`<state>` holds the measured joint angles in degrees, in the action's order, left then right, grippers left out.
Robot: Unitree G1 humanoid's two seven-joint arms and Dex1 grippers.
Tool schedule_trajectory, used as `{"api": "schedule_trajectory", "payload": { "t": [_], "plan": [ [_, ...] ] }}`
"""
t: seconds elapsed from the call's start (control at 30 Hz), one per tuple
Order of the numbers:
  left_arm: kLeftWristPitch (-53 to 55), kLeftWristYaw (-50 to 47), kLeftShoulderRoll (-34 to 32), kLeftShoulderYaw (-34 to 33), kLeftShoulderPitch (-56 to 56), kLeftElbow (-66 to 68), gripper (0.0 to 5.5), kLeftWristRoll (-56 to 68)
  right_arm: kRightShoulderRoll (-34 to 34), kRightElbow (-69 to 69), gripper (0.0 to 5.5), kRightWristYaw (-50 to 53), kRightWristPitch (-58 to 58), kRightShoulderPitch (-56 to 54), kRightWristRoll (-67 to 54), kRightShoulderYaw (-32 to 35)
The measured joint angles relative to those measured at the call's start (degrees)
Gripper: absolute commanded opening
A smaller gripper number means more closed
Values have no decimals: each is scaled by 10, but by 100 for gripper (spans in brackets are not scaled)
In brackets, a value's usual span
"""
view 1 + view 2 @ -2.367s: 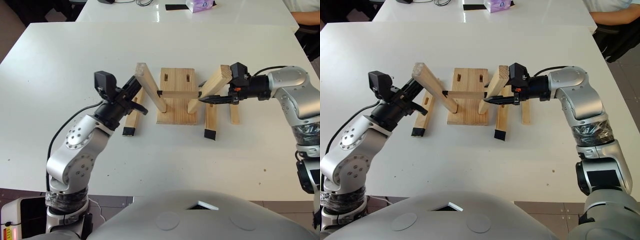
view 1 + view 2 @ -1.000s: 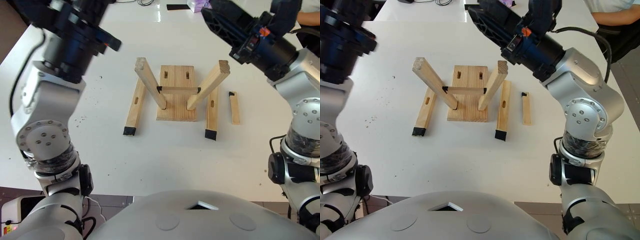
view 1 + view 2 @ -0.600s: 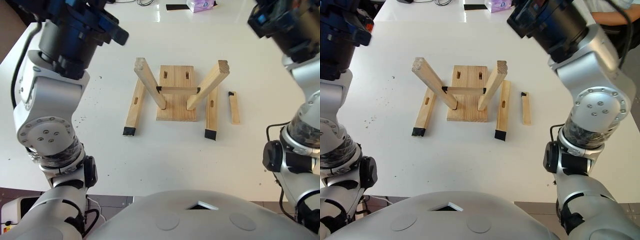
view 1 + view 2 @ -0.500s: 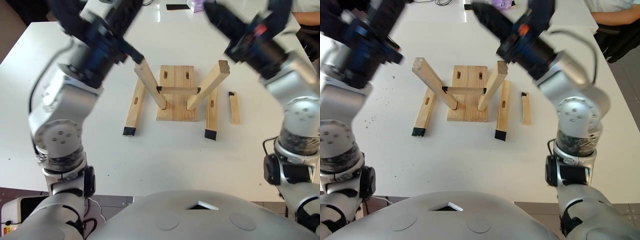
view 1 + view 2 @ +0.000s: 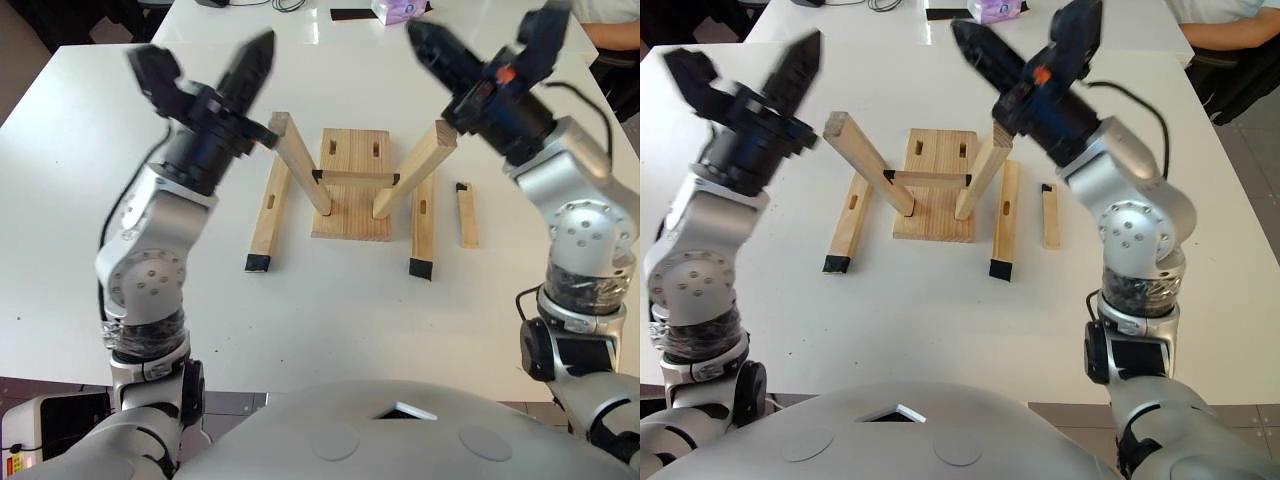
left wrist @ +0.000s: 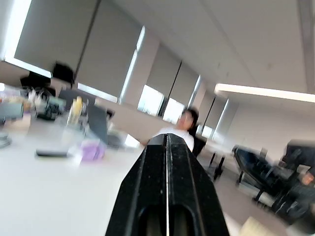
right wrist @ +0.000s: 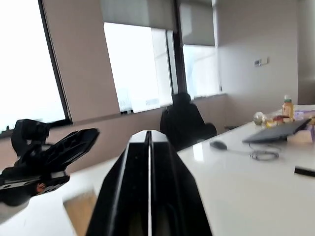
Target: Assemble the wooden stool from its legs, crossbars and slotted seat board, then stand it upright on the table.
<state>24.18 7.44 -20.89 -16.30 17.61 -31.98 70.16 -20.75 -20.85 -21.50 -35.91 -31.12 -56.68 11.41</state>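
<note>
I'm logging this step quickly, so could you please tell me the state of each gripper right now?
Left gripper: shut, holding nothing.
Right gripper: shut, holding nothing.

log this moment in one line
left gripper shut, raised | right gripper shut, raised | seat board flat, leg pair plus crossbar standing on it | spare legs, spare crossbar loose

Bright, even light w/ soft shadows on table; windows blown out.
</note>
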Motion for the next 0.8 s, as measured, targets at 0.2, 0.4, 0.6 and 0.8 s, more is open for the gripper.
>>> {"api": "schedule_trajectory", "payload": {
  "t": [0.2, 0.4, 0.6, 0.8],
  "plan": [
    [-8, 66, -105, -142, 33, 53, 0, 101, -79, 132, 3, -40, 68, -21, 135, -1],
    [-4, 262, -206, -43, -178, 191, 0, -133, -134, 326, 3, -102, 273, 42, 426, -183],
    [-19, 400, -207, 124, -256, 219, 0, -293, -77, 540, 3, -240, 409, 2, 500, -253],
    [-34, 418, -143, 190, -218, 184, 0, -320, -63, 584, 3, -399, 435, -64, 480, -253]
  ]
}}
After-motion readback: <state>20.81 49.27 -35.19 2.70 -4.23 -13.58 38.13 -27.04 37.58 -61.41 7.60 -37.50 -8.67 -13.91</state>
